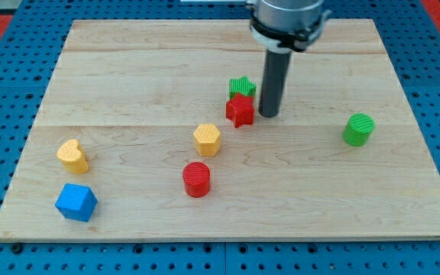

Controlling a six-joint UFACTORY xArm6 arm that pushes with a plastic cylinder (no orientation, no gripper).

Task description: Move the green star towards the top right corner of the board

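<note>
Camera view, single frame. Worktop [128, 69]: pale wooden board on a blue pegboard, with a red surface showing at the view's top corners.

Arm: grey housing cut off by the view's top edge; a straight dark rod descends from it. No jaws are fitted, so no spread or pinch can be reported. Rod tip [268, 114] rests on the board just to the view's right of the red star, near both stars; contact with either cannot be confirmed.

Green star [241, 86]: upper middle of the board, slightly right of centre, well short of the top right corner. Its lower part is hidden behind the red star [240, 110], which sits directly below and appears to touch it.

Yellow hexagonal block [206, 140]: near centre, apart from the rest.
Red cylinder [196, 179]: below the hexagon, separate.
Yellow heart-shaped block [72, 156]: view's lower left.
Blue block [76, 202]: just below the heart; faceted, exact shape unclear.
Green cylinder [358, 129]: alone at the view's right.
</note>
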